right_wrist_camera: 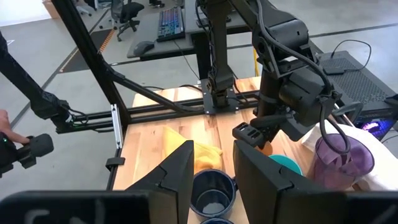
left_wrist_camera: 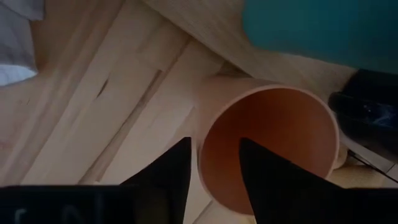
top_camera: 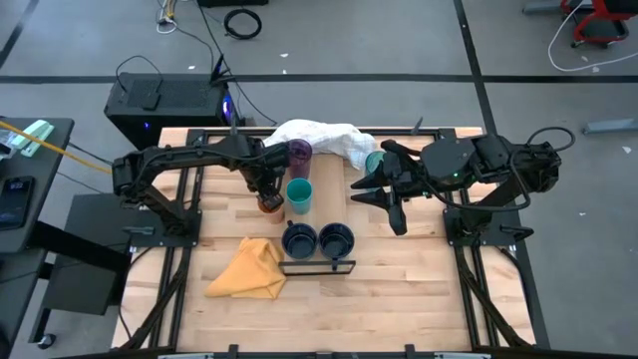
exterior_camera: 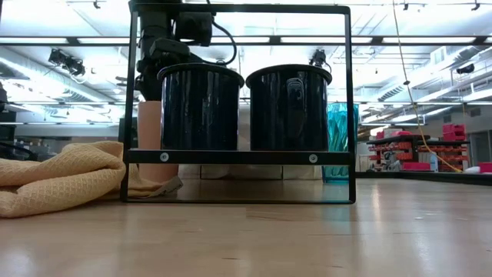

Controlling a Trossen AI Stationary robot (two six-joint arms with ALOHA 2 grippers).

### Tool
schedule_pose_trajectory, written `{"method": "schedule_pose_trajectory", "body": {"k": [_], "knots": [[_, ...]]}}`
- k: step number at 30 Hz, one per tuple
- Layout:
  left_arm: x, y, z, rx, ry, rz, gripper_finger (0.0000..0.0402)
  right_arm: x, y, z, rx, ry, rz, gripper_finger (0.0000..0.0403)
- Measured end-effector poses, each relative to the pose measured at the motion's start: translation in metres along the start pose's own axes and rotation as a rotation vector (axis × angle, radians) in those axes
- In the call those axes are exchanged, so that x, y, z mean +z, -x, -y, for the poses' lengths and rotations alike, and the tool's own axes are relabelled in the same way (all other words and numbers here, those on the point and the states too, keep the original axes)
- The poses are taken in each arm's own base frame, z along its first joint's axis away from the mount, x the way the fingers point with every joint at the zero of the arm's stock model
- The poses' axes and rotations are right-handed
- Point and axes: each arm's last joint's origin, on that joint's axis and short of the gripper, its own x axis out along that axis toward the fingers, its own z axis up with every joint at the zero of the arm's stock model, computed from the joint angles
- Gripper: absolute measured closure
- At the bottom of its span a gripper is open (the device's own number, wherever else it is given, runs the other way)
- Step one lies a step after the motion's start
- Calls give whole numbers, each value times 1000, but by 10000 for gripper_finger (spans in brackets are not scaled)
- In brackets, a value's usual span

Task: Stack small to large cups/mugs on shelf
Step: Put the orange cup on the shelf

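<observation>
Orange cup (left_wrist_camera: 267, 143) upright on bench beside the teal cup (top_camera: 299, 194), left pincer (left_wrist_camera: 214, 163) straddling its rim, not yet clenched; looks light, rigid, slick plastic, so pinch the wall; right pincer (right_wrist_camera: 211, 167) released, idle.

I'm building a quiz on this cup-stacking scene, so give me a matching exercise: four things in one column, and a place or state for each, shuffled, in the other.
Things:
1. orange cup
2. navy mugs
3. purple tumbler
4. yellow cloth

Places or states:
A. lies crumpled on the tabletop beside the shelf's metal end
B. stand side by side at the shelf's metal end
C. the left gripper straddles its rim, one finger inside
D. stands beside the white cloth

Pairs: 1-C, 2-B, 3-D, 4-A
</observation>
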Motion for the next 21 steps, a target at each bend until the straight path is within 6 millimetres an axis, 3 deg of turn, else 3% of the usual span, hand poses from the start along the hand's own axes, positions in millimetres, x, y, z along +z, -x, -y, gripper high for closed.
{"method": "schedule_pose_trajectory", "body": {"k": [8, 16, 21], "knots": [[0, 0, -1, 31, -11, 9, 294, 0, 0, 0, 0, -7, 0, 284], [2, -3, -2, 46, -54, -7, 389, 0, 0, 0, 0, -7, 1, 284], [5, -17, -1, 18, -96, -95, 393, 1, 0, 0, 1, -9, 7, 284]]}}
